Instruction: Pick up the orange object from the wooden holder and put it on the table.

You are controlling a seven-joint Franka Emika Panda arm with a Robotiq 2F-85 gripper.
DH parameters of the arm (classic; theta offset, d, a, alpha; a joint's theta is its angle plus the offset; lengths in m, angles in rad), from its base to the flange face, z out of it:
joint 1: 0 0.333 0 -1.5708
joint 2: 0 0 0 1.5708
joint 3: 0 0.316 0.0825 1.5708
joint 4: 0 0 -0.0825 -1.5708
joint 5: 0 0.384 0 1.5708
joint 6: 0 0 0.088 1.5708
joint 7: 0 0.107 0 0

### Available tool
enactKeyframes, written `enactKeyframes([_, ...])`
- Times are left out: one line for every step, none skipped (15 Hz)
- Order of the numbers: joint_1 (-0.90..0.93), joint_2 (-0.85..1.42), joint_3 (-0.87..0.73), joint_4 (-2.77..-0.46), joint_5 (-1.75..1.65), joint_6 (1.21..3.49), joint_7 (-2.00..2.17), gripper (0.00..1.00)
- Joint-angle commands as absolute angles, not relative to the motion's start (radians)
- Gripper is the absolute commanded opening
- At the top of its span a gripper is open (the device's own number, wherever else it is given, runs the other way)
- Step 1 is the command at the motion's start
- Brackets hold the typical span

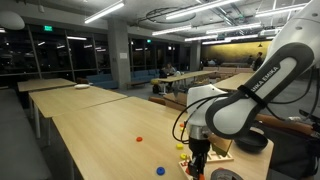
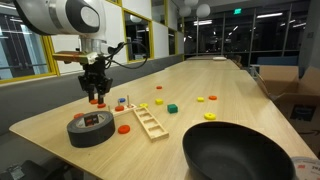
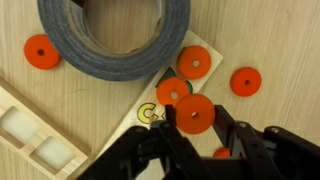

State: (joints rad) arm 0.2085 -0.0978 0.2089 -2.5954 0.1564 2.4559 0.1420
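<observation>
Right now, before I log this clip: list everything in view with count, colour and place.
table: one, pale wood, fills the foreground.
wooden holder: one, light wood, beside the tape roll.
tape roll: one, grey, near the table's end.
orange discs: several, two on the holder, three loose near it, others farther along the table.
held orange disc: one, between the tool's fingers.
wooden frame: one, light wood, ladder-shaped, beside the roll.
bowl: one, black, nearest an exterior camera.
small pieces: several, yellow, green, blue, scattered mid-table.
arm: one, white and black.
tool: one, black, over the holder.
</observation>
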Motion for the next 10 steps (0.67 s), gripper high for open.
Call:
enactKeyframes([0.254,-0.092,0.238,-2.559,0.241,2.480,0.122,0.27])
enactKeyframes([0.264,-0.083,0.247,-2.549,0.257,2.484,0.121,0.27])
enactKeyframes([0.276,-0.073,0.257,-2.542,0.277,2.492,0.117,0.27])
enactKeyframes([0.286,-0.064,0.265,-2.537,0.296,2.500,0.114,0.27])
enactKeyframes([0.297,-0.053,0.274,-2.530,0.321,2.511,0.107,0.27])
enactKeyframes([0.307,-0.042,0.283,-2.523,0.342,2.519,0.103,0.27])
enactKeyframes([0.318,-0.026,0.294,-2.511,0.355,2.527,0.101,0.26])
enactKeyframes([0.325,-0.012,0.303,-2.502,0.364,2.535,0.099,0.26])
enactKeyframes([0.333,0.010,0.314,-2.489,0.364,2.542,0.104,0.26])
enactKeyframes([0.338,0.030,0.323,-2.478,0.360,2.551,0.107,0.26])
